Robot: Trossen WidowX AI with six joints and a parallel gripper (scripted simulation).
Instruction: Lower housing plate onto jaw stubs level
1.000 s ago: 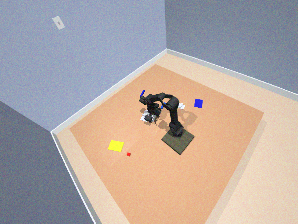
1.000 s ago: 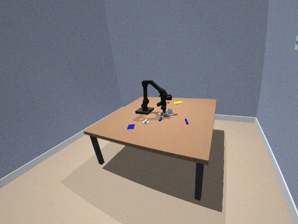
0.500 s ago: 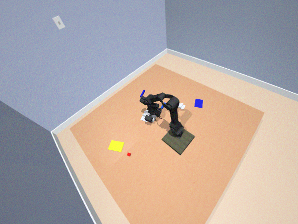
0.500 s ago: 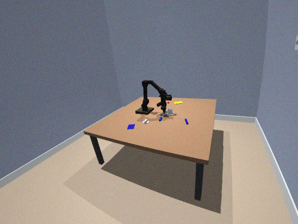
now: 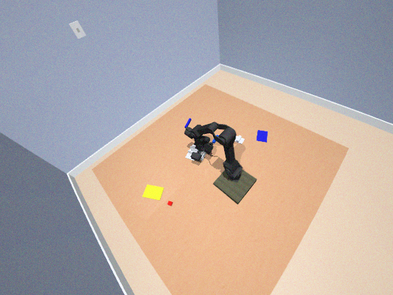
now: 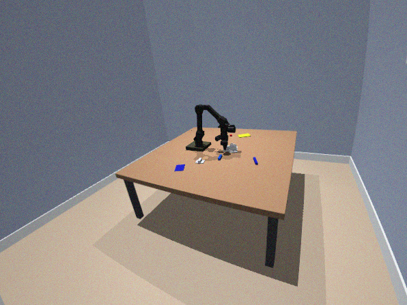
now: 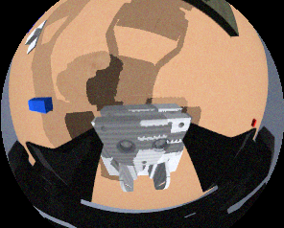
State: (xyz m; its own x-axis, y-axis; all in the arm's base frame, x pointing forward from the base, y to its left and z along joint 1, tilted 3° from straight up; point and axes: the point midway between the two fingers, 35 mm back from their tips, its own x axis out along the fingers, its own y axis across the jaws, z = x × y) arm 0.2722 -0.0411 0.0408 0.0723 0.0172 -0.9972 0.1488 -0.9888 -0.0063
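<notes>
The grey housing plate (image 7: 143, 133) with two round holes is between the fingers of my gripper (image 7: 142, 126) (image 6: 225, 149), which is shut on it at its left and right edges. Two pale jaws, the left jaw (image 7: 127, 179) and the right jaw (image 7: 161, 177), stick out past the plate's lower edge in the wrist view. Part of a white base (image 7: 110, 169) shows beneath. The jaw stubs and pins are hidden by the plate, so I cannot tell whether it touches them or sits level. In the top and exterior views the hand covers much of the assembly.
A blue block (image 7: 40, 104) (image 6: 220, 157) and a white bracket (image 7: 35, 38) (image 6: 199, 161) lie nearby. A blue bar (image 5: 188, 123) (image 6: 255, 160), a blue square (image 5: 262, 136), a yellow square (image 5: 153, 192) and a red cube (image 5: 170, 203) lie farther out.
</notes>
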